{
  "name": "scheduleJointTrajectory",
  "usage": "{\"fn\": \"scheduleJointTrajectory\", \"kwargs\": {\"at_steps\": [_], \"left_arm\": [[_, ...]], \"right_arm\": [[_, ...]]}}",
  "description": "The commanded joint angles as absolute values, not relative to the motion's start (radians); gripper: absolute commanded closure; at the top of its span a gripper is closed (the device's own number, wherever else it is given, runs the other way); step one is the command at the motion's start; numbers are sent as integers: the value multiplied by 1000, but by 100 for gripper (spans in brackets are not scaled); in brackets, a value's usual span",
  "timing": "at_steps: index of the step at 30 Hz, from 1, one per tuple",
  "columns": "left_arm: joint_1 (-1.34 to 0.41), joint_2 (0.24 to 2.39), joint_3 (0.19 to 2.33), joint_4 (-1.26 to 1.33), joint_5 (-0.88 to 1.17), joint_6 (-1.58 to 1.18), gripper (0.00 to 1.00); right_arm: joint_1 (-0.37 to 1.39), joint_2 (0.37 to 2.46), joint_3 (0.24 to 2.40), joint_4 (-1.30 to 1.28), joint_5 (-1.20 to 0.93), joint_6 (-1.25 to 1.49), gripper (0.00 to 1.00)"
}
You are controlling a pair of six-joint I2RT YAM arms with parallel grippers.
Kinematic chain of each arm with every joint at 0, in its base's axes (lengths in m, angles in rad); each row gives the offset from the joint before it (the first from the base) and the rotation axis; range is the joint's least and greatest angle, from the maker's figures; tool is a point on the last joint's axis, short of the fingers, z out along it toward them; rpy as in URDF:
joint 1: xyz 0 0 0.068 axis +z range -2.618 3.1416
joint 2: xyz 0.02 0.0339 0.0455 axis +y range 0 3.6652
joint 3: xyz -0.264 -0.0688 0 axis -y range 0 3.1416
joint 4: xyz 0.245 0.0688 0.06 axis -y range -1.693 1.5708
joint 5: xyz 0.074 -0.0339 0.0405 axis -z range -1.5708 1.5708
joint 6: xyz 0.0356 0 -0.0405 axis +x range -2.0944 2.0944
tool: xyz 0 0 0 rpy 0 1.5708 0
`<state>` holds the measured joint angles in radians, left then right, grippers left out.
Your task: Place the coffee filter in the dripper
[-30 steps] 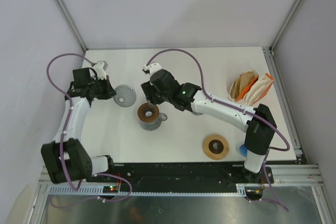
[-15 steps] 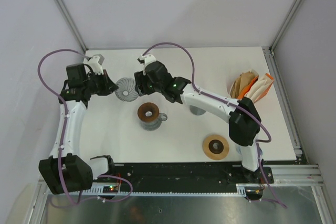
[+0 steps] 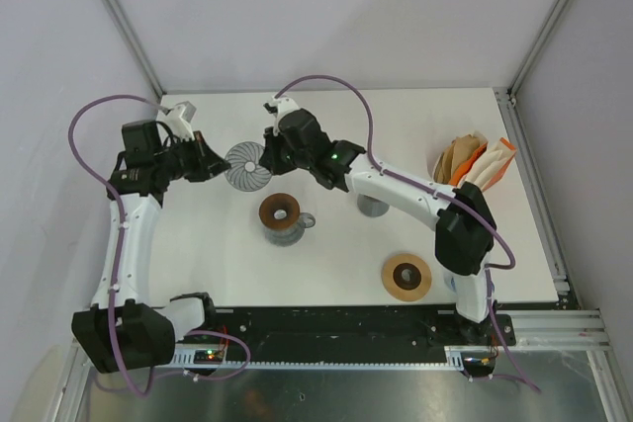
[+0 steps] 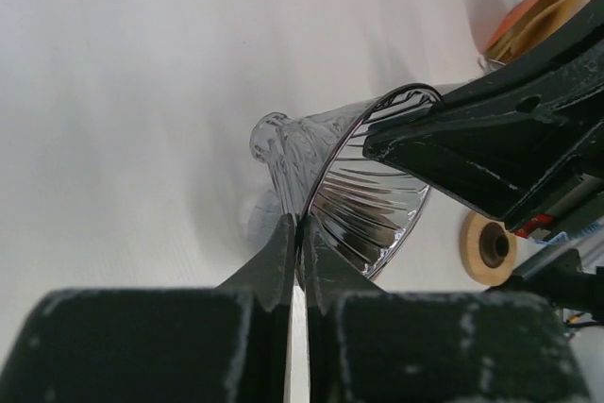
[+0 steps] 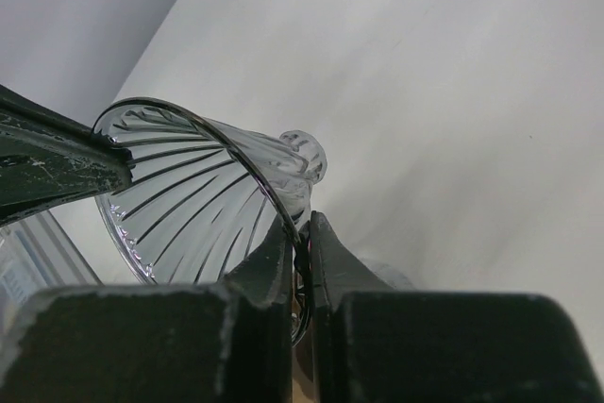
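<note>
Dripper (image 3: 247, 164) roughly upright: left claw (image 4: 298, 233) and right claw (image 5: 300, 233) each pinch opp. rim edges, prob. for handover.

Left arm (image 3: 121, 234) extends far along left side, wrist bent right. Left gripper (image 3: 214, 167) points right, jaws pinched on dripper (image 3: 247, 165) rim. Right arm (image 3: 406, 195) stretches diagonally to far centre. Right gripper (image 3: 269, 157) points left, jaws pinched on opposite rim.

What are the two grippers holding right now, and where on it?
Both hold the glass dripper by its rim: left gripper on one side, right gripper on the opposite side.
</note>
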<state>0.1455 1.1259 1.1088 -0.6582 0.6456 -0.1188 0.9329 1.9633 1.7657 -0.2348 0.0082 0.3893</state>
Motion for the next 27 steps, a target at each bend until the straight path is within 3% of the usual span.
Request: {"fn": "scheduleJointTrajectory", "kwargs": {"at_steps": [1,7,27], "left_arm": [[100,1092,1121,-636,731,-193,100],[14,1094,1080,-678,684,-171,98],[-76,1205,1163,-938,652,-3,97]], "right_arm": [[927,1890,1807,-396,0,369,100],[916,1909,1912,-687,-98,342,100],[906,1991,1982,-910,-244,314,100]]}}
